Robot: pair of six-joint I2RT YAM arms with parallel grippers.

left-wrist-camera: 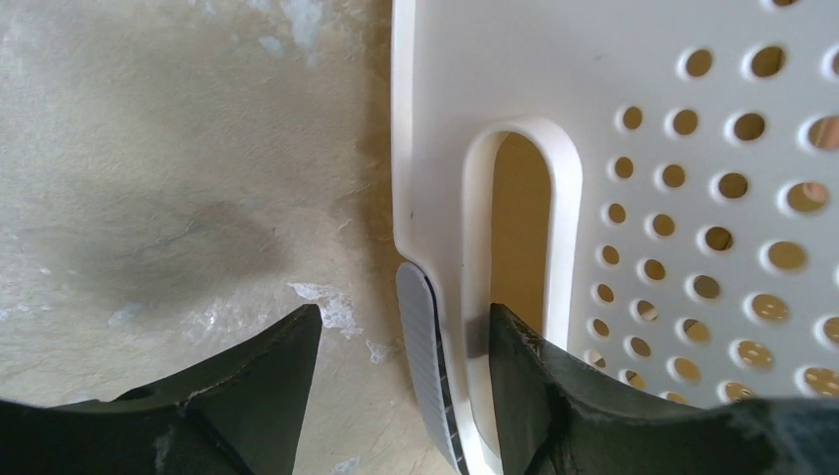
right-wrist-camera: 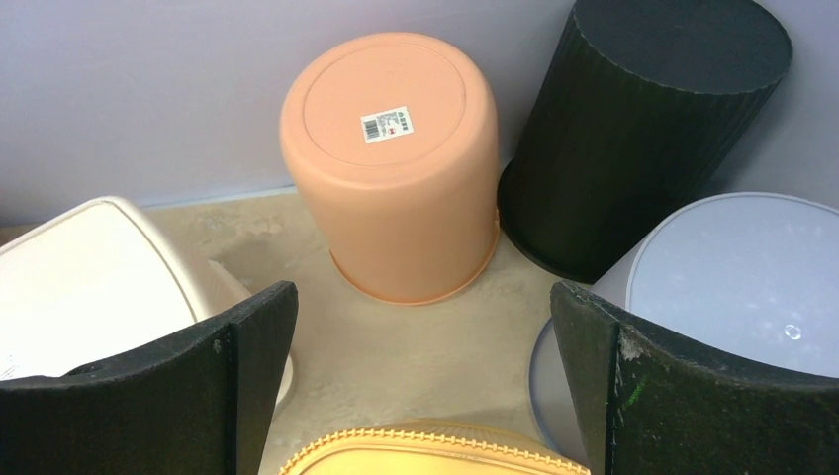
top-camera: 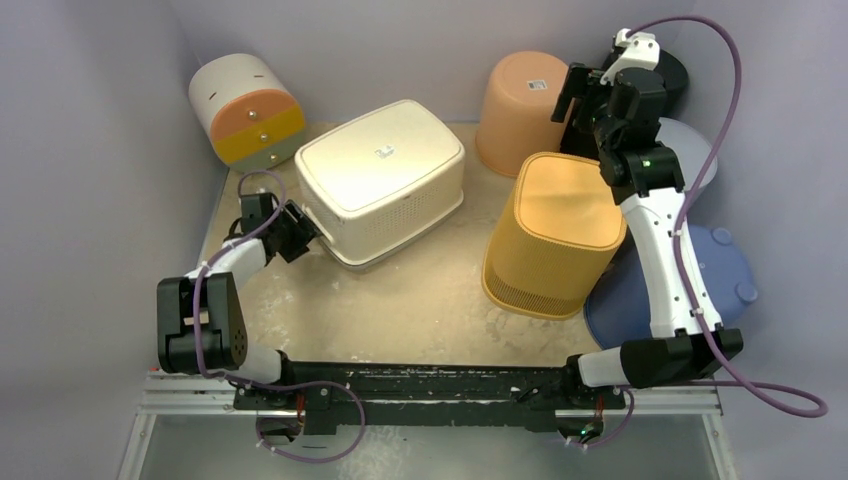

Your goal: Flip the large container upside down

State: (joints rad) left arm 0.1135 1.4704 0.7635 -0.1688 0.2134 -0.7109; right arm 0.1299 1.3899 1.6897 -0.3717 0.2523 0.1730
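Note:
The large white perforated container [top-camera: 380, 180] lies on the table, left of centre, with its flat base facing up and a small label on it. My left gripper [top-camera: 300, 232] is open at its near-left end. In the left wrist view the container's rim [left-wrist-camera: 435, 198] stands between the jaws of the left gripper [left-wrist-camera: 406, 341]. The right finger [left-wrist-camera: 524, 356] is in the handle slot [left-wrist-camera: 519, 228], and the left finger [left-wrist-camera: 277, 366] is clear over bare table. My right gripper [top-camera: 572, 95] is open, empty and raised at the back right. The container's corner shows in the right wrist view [right-wrist-camera: 89, 277].
A yellow ribbed basket [top-camera: 555, 235] stands upside down right of centre. A peach bin [top-camera: 522, 110], a black bin [top-camera: 670, 75] and a grey bin [top-camera: 695, 150] stand behind it. A blue tub [top-camera: 700, 280] is at the right. A small drawer unit [top-camera: 245, 108] lies back left.

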